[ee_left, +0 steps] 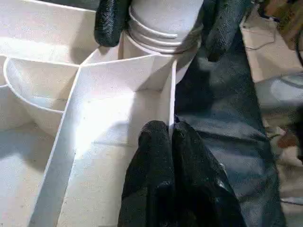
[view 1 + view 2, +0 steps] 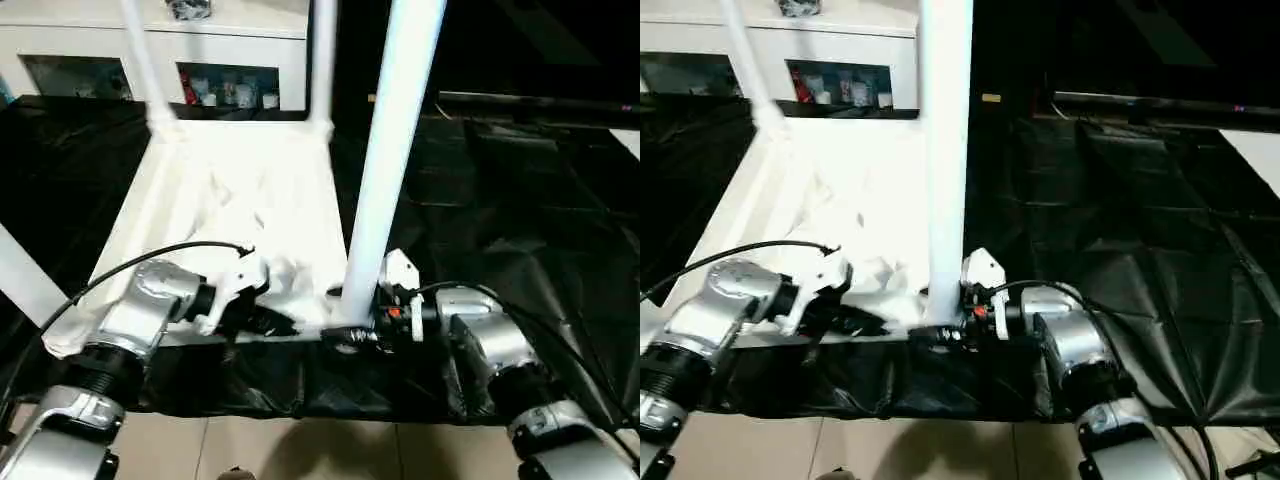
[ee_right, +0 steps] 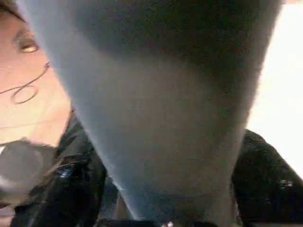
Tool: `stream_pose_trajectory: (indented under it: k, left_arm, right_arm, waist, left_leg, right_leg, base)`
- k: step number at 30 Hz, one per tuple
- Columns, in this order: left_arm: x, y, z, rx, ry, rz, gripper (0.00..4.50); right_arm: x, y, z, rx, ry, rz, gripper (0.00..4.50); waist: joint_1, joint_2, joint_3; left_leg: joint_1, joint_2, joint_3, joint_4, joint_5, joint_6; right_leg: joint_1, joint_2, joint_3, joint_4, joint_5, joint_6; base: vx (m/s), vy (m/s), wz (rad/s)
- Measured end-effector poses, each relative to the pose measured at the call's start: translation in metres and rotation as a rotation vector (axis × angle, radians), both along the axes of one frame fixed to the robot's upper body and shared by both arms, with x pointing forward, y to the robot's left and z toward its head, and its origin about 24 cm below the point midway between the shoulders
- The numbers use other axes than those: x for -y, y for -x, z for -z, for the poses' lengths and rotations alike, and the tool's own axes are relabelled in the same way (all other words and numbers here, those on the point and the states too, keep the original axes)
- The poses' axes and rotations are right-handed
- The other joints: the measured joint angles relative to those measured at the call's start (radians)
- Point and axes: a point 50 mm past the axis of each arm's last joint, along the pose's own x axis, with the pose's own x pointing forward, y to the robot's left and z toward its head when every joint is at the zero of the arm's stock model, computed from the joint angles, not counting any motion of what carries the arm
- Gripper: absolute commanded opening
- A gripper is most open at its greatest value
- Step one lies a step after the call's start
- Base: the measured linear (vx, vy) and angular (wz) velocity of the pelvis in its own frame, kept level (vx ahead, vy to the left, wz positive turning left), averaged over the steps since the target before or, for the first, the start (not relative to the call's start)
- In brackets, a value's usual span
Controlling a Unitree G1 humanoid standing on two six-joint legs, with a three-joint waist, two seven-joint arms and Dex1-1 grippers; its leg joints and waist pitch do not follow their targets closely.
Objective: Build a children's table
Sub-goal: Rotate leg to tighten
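1. Left of centre, the upturned tabletop [image 2: 160, 200] lies on black sheeting [image 2: 500, 250]
2. Left gripper [image 1: 170, 137], reaching level, pinches its near rib [image 1: 171, 94]
3. Right gripper [image 2: 350, 325], level, straddles the upright leg [image 2: 385, 160] at its corner socket

The near leg [image 2: 385, 170] runs out of the head view's top edge, so its upper end cannot be seen; the two far legs [image 2: 145, 70] are cut off the same way. Its foot is hidden behind the right gripper [image 2: 350, 335] (the fingers' contact with the tube cannot be made out). The tabletop [image 2: 200, 200] glares white, its ribs washed out. Items inside the cabinet [image 2: 225, 95] are too small to identify.
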Motion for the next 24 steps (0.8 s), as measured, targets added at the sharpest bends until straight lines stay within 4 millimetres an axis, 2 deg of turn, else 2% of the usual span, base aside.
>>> stream_pose_trajectory:
  k: [7,14,16,19,24]
  left_arm:
    - [-0.001,0.001,-0.001,-0.024,-0.006,0.048,0.00]
    - [0.000,-0.001,0.000,-0.031,-0.001,0.042,0.00]
    - [0.002,-0.004,0.000,-0.016,-0.006,0.000,0.00]
    - [0.008,-0.015,-0.002,0.042,-0.027,-0.103,0.00]
    - [0.031,-0.024,0.001,0.091,0.005,-0.260,0.00]
  right_arm:
    - [-0.002,0.002,-0.001,-0.031,-0.004,-0.065,2.68]
    - [-0.002,0.004,0.000,-0.033,-0.015,-0.035,2.60]
    - [-0.002,0.002,0.002,-0.011,-0.037,0.055,2.60]
    - [-0.003,-0.009,0.005,0.008,-0.060,0.291,2.57]
    - [0.000,-0.022,0.009,0.030,-0.090,0.683,2.55]
  waist:
    - [0.016,-0.002,0.001]
    - [0.019,-0.001,0.001]
    - [0.017,-0.001,0.001]
    - [0.010,0.000,0.001]
    - [-0.022,0.002,0.002]
  left_leg:
    - [0.000,0.000,0.000,0.000,0.000,0.000]
    - [0.000,0.000,0.000,0.000,0.000,0.000]
    - [0.001,0.000,0.000,0.001,0.001,-0.001]
    - [0.007,0.000,-0.001,0.002,0.003,-0.003]
    - [0.007,0.000,-0.001,0.001,0.003,-0.004]
  right_leg:
    - [0.000,0.000,0.000,0.001,0.001,-0.002]
    - [0.000,0.000,0.000,0.001,0.001,-0.002]
    - [0.001,0.000,0.000,0.002,0.001,-0.002]
    - [0.001,0.000,0.000,0.002,0.003,0.001]
    - [0.001,0.000,0.001,0.001,0.004,0.002]
  base:
    - [0.000,0.000,0.00]
    - [0.000,0.000,0.00]
    - [0.000,0.000,0.00]
    - [0.000,0.000,0.00]
    - [0.000,0.000,0.00]
